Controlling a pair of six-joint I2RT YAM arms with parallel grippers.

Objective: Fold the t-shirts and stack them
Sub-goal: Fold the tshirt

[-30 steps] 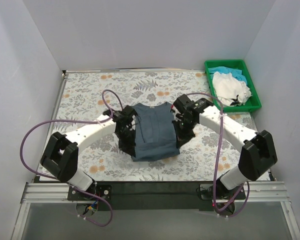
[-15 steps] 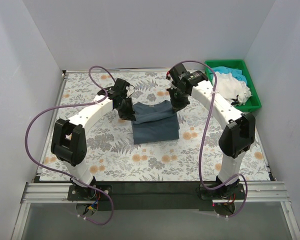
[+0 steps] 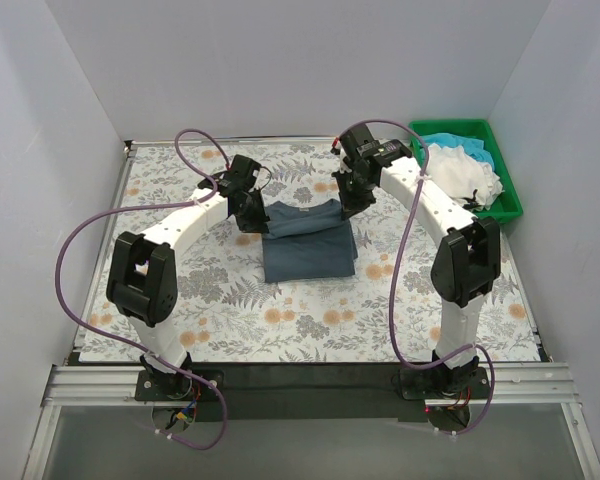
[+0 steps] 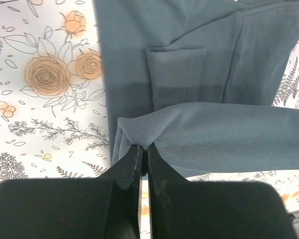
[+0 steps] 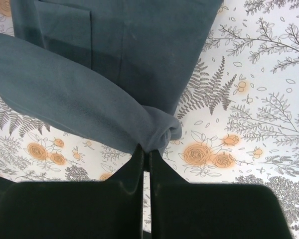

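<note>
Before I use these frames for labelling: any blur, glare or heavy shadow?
Top external: evenly lit, sharp, no glare. Left wrist: slate t-shirt crisp, its lifted fold shading the cloth below. Right wrist: likewise sharp, no glare.

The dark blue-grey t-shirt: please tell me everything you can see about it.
The dark slate t-shirt is plain, soft cloth, partly folded into a rough rectangle on the floral table. A fold at its far side is lifted, pinched at one end by the left gripper and at the other by the right gripper.
</note>
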